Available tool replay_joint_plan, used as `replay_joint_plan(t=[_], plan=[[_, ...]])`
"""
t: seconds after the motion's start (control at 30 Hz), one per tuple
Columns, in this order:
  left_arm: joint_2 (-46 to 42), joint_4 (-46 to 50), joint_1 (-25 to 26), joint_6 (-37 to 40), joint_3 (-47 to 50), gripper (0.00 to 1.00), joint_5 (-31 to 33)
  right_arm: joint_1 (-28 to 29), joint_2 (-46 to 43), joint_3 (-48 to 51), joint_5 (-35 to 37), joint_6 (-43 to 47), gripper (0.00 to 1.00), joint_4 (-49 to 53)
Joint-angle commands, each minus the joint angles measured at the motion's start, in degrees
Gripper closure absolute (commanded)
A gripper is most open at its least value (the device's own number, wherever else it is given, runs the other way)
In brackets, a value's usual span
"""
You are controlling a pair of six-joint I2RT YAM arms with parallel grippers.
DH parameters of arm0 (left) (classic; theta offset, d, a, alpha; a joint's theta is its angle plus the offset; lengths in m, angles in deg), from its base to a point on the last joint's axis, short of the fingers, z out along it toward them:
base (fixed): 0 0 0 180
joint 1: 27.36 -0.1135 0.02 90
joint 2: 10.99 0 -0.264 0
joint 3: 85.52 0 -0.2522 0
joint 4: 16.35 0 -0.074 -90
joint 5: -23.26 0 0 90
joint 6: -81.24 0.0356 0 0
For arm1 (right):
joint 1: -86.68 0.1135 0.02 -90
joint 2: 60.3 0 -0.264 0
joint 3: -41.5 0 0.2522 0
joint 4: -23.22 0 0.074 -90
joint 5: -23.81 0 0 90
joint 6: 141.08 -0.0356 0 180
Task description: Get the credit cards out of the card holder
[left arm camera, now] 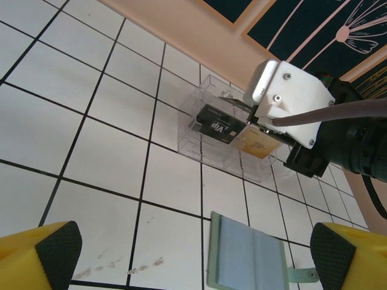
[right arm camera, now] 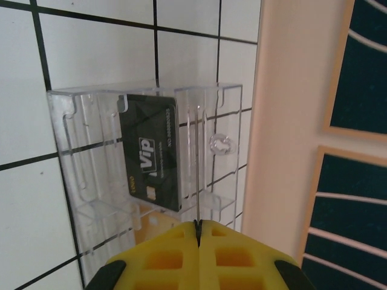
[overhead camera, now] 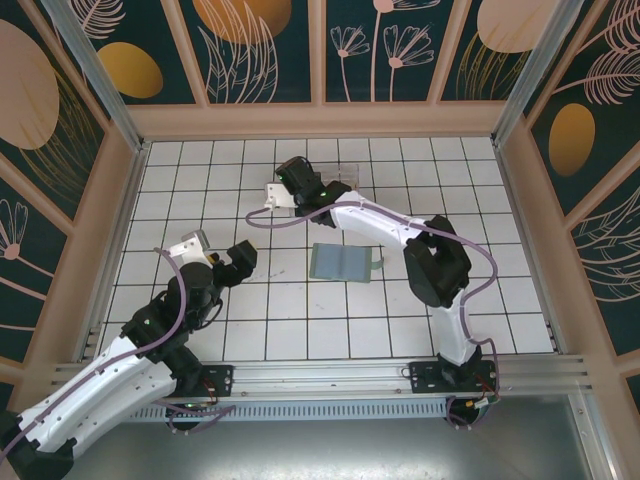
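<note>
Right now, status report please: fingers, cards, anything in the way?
Left fingers open. Right fingers shut at clear acrylic card holder. Black VIP card inside. Grey-green flat folder lies apart.

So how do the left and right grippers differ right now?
The left gripper has its fingers spread wide, while the right gripper has its fingers pressed shut. The left gripper hangs back from the clear holder, whereas the right gripper is right up at that holder, close to the black VIP card. Both have yellow fingers.
</note>
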Motion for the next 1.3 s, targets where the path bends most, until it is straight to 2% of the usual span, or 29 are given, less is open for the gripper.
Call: replay_joint_plan(t=[0.0, 0.3, 1.27], plan=[[-1.3, 3.0, -0.2, -0.7, -1.1, 0.02, 2.3, 0.0, 1.2, 0.6, -0.6, 5.1, 1.00, -2.7], [-5.5, 4.5, -0.1, -1.4, -0.8, 0.02, 4.6, -0.8, 2.0, 2.4, -3.2, 2.6, 1.00, -1.1], [-2.7, 2.9, -0.2, -1.0, 0.2, 0.02, 4.5, -3.3, 7.7, 0.1, -4.3, -0.4, 1.00, -3.9]])
